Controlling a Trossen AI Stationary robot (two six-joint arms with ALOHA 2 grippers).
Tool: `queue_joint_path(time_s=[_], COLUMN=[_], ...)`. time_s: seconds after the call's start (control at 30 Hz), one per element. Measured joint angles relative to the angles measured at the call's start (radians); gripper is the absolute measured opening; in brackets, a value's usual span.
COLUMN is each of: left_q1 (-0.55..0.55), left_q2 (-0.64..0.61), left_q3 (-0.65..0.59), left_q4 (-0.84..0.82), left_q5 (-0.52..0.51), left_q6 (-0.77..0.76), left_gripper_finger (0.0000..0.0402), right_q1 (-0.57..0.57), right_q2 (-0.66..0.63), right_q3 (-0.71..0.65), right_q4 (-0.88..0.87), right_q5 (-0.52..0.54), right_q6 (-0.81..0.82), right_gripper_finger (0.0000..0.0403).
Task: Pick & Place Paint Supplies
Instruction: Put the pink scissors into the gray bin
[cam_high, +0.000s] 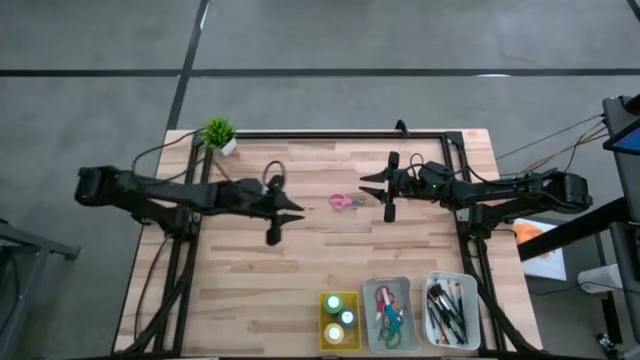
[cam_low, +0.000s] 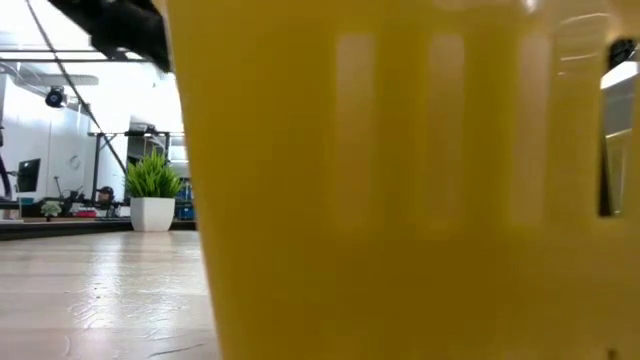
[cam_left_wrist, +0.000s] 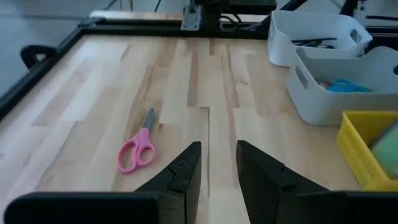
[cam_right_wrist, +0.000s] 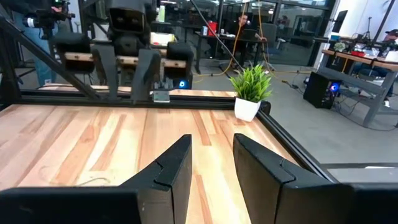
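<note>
A: What sits nearest the front edge of the pale wooden plank table (cam_high: 300, 290)?

B: Three trays in a row. The small yellow plastic tray (cam_high: 339, 320) holds round paint bottles (cam_high: 341, 318), a green-capped one among them. Just beside it, the grey plastic tray (cam_high: 389, 313) holds scissors with colourful handles (cam_high: 385, 310), and next to that the white plastic tray (cam_high: 451, 310) holds a bundle of thin long brushes (cam_high: 445, 312). In the low view the yellow tray's wall fills almost the whole picture.

A: And farther in?

B: Mid-table, the pink-handled scissors (cam_high: 346, 201) lie flat on the wood, blades shut, between the two arms and touching neither. The left wrist view shows them too, just off to one side of that arm's fingers.

A: The grippers?

B: The left gripper (cam_high: 283, 212) hangs above the wood to the left of the pink scissors, jaws a narrow gap apart, nothing between them. The right gripper (cam_high: 386, 187) hovers just to the right of the scissors, fingers likewise a little apart, gripping nothing.

A: At the far side?

B: A tiny green potted plant in a white pot (cam_high: 220, 135) stands at the far left corner, against the black metal frame (cam_high: 330, 134) along the table's back edge. Beyond it, the right wrist view looks into a workshop with desks and equipment.
</note>
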Motion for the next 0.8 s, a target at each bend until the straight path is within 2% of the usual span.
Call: queue_joint_path(time_s=[0.3,0.53,0.8], left_q1=[-0.017,-0.018,-0.018], left_q2=[-0.308,-0.531,-0.718], left_q3=[-0.179,-0.253,-0.327], left_q4=[-0.002,-0.002,-0.007], left_q5=[0.018,0.059,0.063], left_q6=[0.016,0.015,0.016], left_gripper_finger=[0.0104,0.0104,0.0104], right_q1=[0.000,0.000,0.000], right_q2=[0.000,0.000,0.000], right_q3=[0.000,0.000,0.000], right_q4=[0.000,0.000,0.000], right_q5=[0.000,0.000,0.000], right_q6=[0.000,0.000,0.000], right_gripper_finger=[0.0114,0.0114,0.0114])
